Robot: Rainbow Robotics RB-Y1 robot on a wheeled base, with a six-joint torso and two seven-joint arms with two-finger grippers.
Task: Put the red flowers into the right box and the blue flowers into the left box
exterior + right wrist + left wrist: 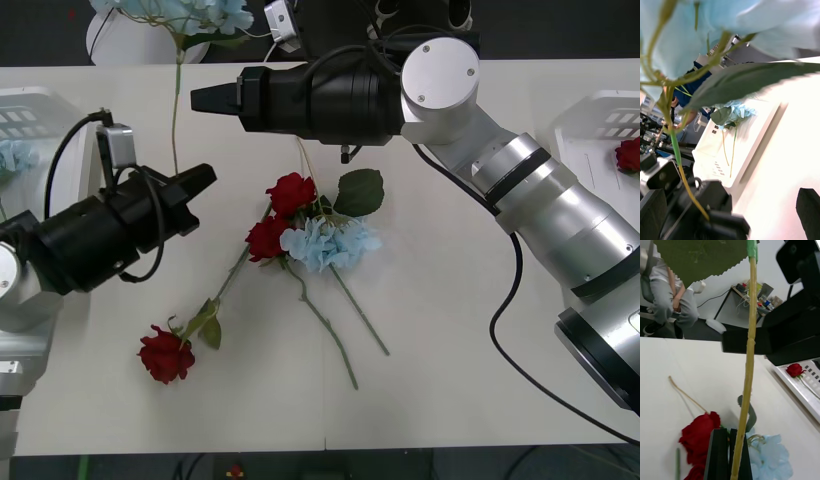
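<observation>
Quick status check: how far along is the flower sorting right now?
Done: one rose lies in the right box, and two blue flowers lie in the left box.

In hand: the left gripper is shut on the stem of a third blue flower. The right gripper is open above the table.

Left: three loose roses and a loose blue flower.

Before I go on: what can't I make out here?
- Front view: the left box, cut by the edge and covered by the left arm; flower count hidden.
- Front view: the right box runs off the edge.
- Blue flower in the left gripper: head cropped in front view, blurred close to the open right gripper in its wrist view.
</observation>
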